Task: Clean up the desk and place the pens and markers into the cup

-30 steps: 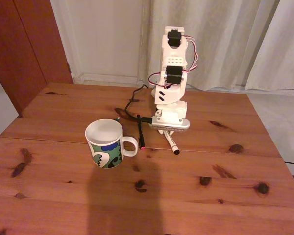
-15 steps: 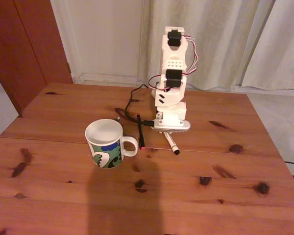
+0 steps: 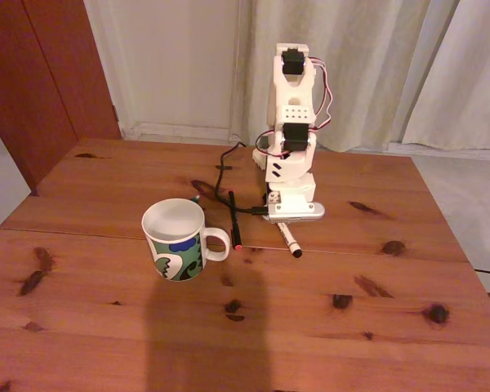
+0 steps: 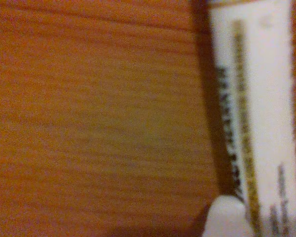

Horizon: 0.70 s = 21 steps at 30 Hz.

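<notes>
Gripper [image 3: 289, 222] is lowered over the white marker [image 3: 287, 237]; jaw spacing cannot be told, and contact looks possible but unconfirmed. The marker's black-capped end projects toward 5 o'clock from it in the fixed view. The cup [image 3: 176, 239] stands at 9 o'clock, well apart.

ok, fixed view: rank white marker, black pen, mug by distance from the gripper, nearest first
1. White marker: lies right under the gripper, black cap end poking out toward the camera.
2. Black pen: on the desk just left of the gripper, pink end toward the camera.
3. Mug: farthest, left of the pen, upright, handle facing the pen.
</notes>
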Each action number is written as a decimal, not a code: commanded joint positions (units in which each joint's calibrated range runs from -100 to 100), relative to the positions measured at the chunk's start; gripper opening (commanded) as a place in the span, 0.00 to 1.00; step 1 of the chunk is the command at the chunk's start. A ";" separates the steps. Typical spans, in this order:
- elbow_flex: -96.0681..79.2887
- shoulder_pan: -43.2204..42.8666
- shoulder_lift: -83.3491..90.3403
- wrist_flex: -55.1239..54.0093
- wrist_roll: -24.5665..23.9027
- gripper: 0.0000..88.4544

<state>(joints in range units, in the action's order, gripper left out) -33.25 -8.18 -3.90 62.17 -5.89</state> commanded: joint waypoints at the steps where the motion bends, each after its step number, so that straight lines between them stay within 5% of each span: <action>1: -0.30 0.34 3.28 -2.52 0.44 0.14; 10: -0.57 0.42 3.28 -2.52 0.49 0.13; 21: -0.66 0.58 2.78 -2.52 2.11 0.01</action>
<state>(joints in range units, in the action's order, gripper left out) -34.01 -7.81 -3.90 60.51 -4.18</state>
